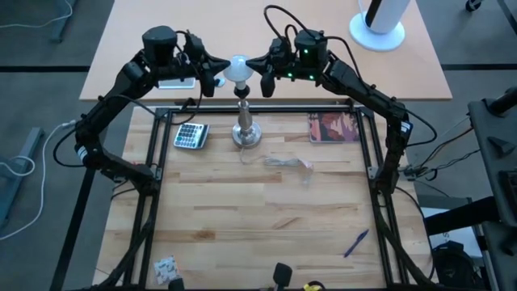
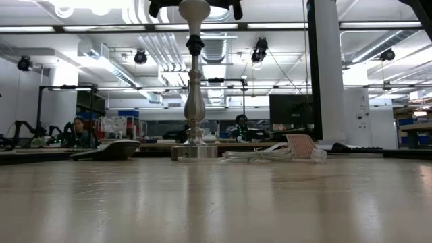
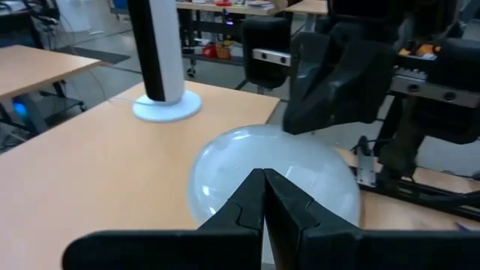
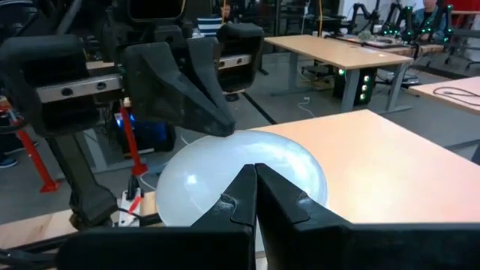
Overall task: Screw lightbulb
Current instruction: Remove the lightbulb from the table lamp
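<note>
At the far edge of the desk (image 1: 266, 202), both arms meet over the middle. The left gripper (image 1: 216, 79) reaches in from the left, its jaws pressed together, tips touching the left side of the lightbulb (image 1: 237, 69). In the left wrist view the two dark fingers (image 3: 247, 206) sit closed against each other, right up against the frosted white dome of the lightbulb (image 3: 225, 169).

On the desk below the left arm, toward the far left, lies a calculator (image 1: 191, 135). Just right of it stands the silver stand (image 1: 246, 129), upright on its round base near the middle of the far edge. The lightbulb sits on top of the stand, held between the two grippers. From table height the stand (image 2: 194, 101) rises straight up, and the bulb's white neck (image 2: 194, 8) shows only at the top of that view.

In front of the stand lies a clear plastic wrapper (image 1: 289, 164). To the right, near the far right corner, lies a reddish booklet (image 1: 334, 128).

The right gripper (image 1: 262, 77) comes in from the right, jaws likewise together, tips against the bulb's right side. A blue pen (image 1: 355, 242) lies toward the near right of the desk.
</note>
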